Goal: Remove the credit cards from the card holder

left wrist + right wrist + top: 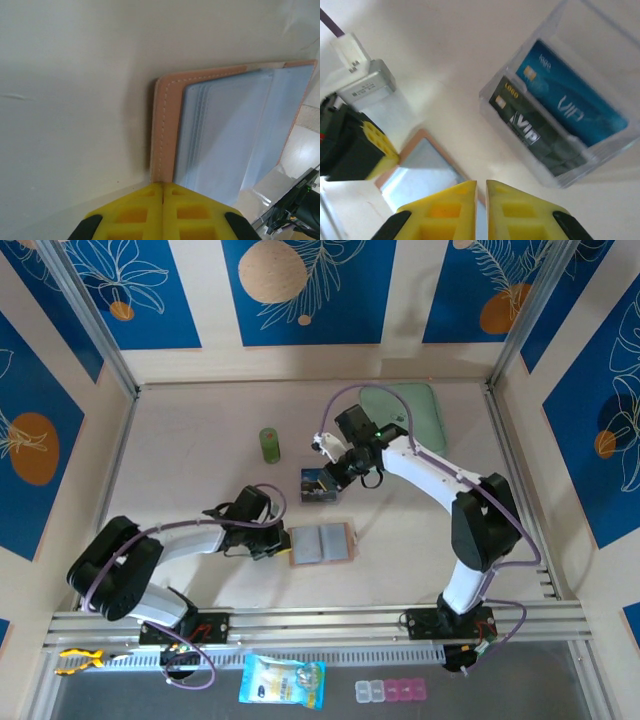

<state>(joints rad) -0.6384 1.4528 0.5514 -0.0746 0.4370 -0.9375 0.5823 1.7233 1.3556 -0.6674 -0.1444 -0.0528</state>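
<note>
The pinkish-tan card holder (pixel 322 543) lies open and flat on the table, grey pockets (pixel 225 135) up. My left gripper (pixel 281 541) is shut, its yellow tips (pixel 163 184) pinching the holder's stitched left edge between them. Two credit cards, one blue (pixel 570 95) and one dark grey-green (pixel 540 135), stand in a clear plastic tray (pixel 600 30) just behind the holder (pixel 425 167). My right gripper (pixel 481 182) hovers over the tray, fingers almost together and holding nothing. From above it is over the tray (pixel 317 484).
A small green cylinder (pixel 270 445) stands at mid-left. A mint-green zip pouch (pixel 402 405) lies at the back behind the right arm. Beyond the near rail lie a blue-and-white packet (pixel 283 682) and small pill boxes (pixel 390 690).
</note>
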